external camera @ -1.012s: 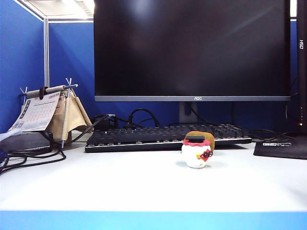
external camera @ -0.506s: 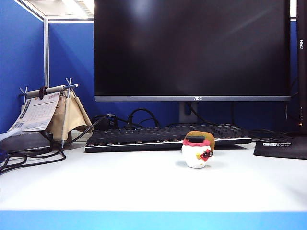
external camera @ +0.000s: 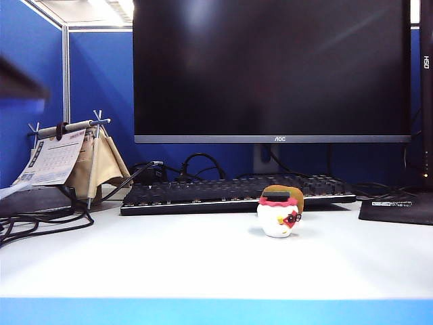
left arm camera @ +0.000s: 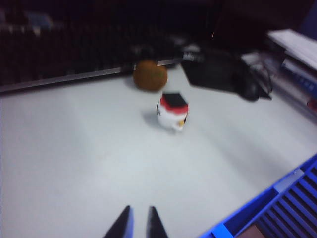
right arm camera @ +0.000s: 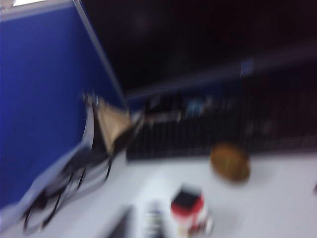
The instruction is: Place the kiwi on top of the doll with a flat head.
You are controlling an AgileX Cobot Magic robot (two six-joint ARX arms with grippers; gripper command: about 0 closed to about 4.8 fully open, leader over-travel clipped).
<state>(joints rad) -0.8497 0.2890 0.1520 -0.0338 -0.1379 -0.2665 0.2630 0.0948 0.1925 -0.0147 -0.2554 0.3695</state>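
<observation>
The left gripper, low centre of its wrist view, shows two dark fingertips a narrow gap apart, holding nothing, above bare white table. The right gripper is a smear at the lower edge of its blurred view; its jaws cannot be read. The kiwi sits on the desk just behind the doll with a flat head, before the keyboard, right of centre in the exterior view. The task appears barely begun: next, a gripper must reach the kiwi and open wider.
</observation>
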